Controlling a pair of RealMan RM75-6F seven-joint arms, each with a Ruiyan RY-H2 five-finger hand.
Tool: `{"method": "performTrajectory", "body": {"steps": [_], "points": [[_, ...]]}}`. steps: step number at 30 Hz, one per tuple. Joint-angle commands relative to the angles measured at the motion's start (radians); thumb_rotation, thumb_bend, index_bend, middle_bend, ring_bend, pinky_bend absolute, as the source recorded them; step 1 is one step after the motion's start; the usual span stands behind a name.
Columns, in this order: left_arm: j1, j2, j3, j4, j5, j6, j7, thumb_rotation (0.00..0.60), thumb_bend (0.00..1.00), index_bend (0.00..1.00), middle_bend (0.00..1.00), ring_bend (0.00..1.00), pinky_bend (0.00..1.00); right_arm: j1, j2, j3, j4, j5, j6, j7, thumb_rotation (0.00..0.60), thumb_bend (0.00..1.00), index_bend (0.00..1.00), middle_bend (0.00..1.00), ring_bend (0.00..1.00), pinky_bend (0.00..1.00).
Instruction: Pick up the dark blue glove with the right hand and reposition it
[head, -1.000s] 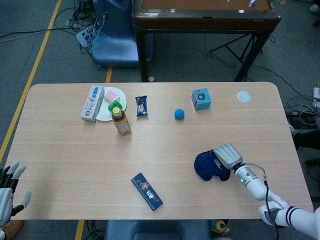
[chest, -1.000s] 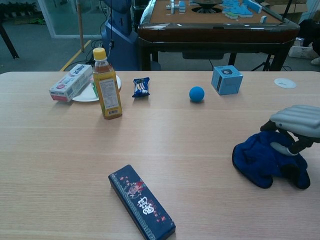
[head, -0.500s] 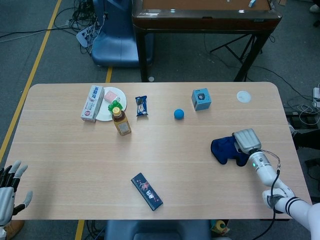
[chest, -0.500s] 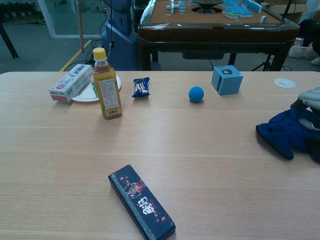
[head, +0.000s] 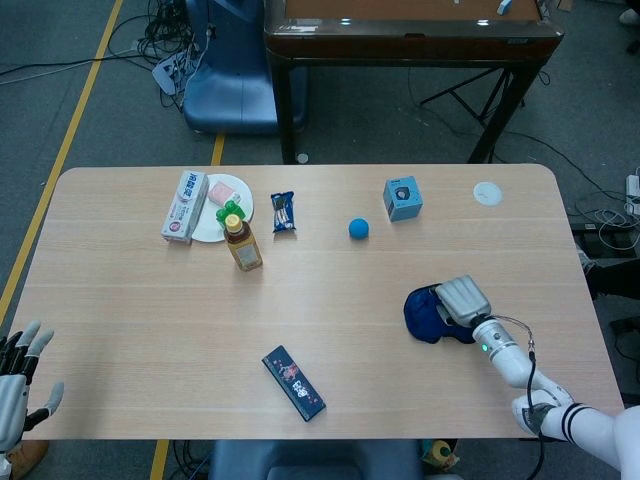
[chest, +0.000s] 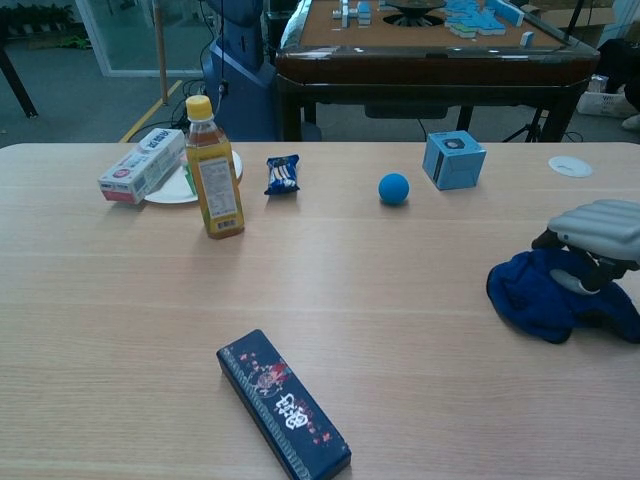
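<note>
the dark blue glove (head: 428, 314) lies bunched on the right side of the wooden counter (head: 150, 330), gripped by the right hand (head: 463, 300), whose fingers curl over its top; in the chest view the glove (chest: 540, 295) sits under that hand (chest: 597, 238). beyond it stand a blue ball (head: 358, 228) and a light blue box (head: 403, 198). the left hand (head: 18, 385) rests off the counter's near left corner, fingers spread, holding nothing.
</note>
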Motion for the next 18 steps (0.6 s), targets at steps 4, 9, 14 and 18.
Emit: {"method": "performTrajectory", "body": {"steps": [4,9,14,18], "points": [[0.005,0.001,0.0,0.006,-0.002,0.006,-0.009,0.6,0.33,0.11,0.0,0.04,0.0,0.012,0.02,-0.031,-0.131,-0.077,0.033,0.011,0.6,0.74,0.72,0.59,0.61,0.74],[0.009,0.005,0.0,0.009,-0.004,0.011,-0.015,0.6,0.33,0.11,0.0,0.04,0.0,0.02,0.048,-0.017,-0.242,-0.129,0.1,0.039,0.6,0.74,0.72,0.59,0.61,0.74],[0.008,0.005,0.001,0.008,0.001,0.011,-0.015,0.6,0.33,0.11,0.0,0.04,0.0,0.036,0.079,0.035,-0.332,-0.147,0.164,0.056,0.6,0.74,0.72,0.59,0.61,0.74],[0.008,0.005,0.0,0.006,0.001,0.012,-0.014,0.6,0.33,0.11,0.0,0.04,0.0,0.055,0.089,0.076,-0.375,-0.135,0.179,0.048,0.6,0.74,0.72,0.59,0.61,0.74]]}}
